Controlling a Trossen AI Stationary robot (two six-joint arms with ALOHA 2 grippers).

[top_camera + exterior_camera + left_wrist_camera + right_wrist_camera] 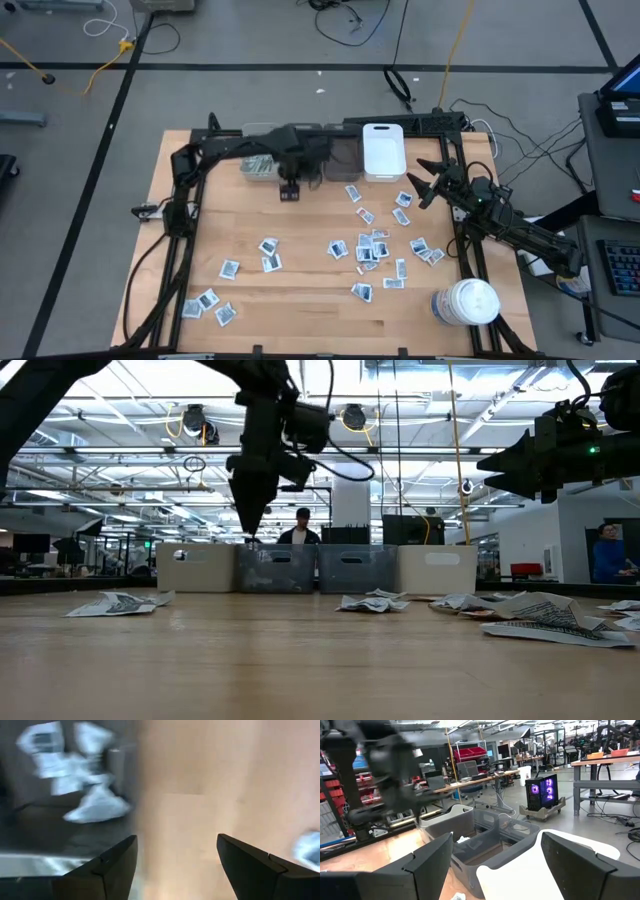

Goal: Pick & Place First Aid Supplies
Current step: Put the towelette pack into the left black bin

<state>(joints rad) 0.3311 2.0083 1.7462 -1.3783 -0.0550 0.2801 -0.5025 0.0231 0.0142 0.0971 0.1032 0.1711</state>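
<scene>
Lidded white jar (pixel 465 301) nearest; sachets (pixel 259 166) in grey bin (pixel 262 167); left claw (pixel 290 192) open, empty

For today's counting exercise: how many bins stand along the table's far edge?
4, side by side: left white bin, left grey bin, right grey bin, right white bin. None appears hidden.

Grey floor (pixel 250 40) with dark tape lines, cables (pixel 350 20) trailing across it. Ceiling lights (pixel 420 380) glaring over exposed ducting. Workbenches (pixel 605 762) standing behind, a lit PC tower (pixel 544 790) glowing on a cart, red bins (pixel 470 754) sitting on shelving.
</scene>
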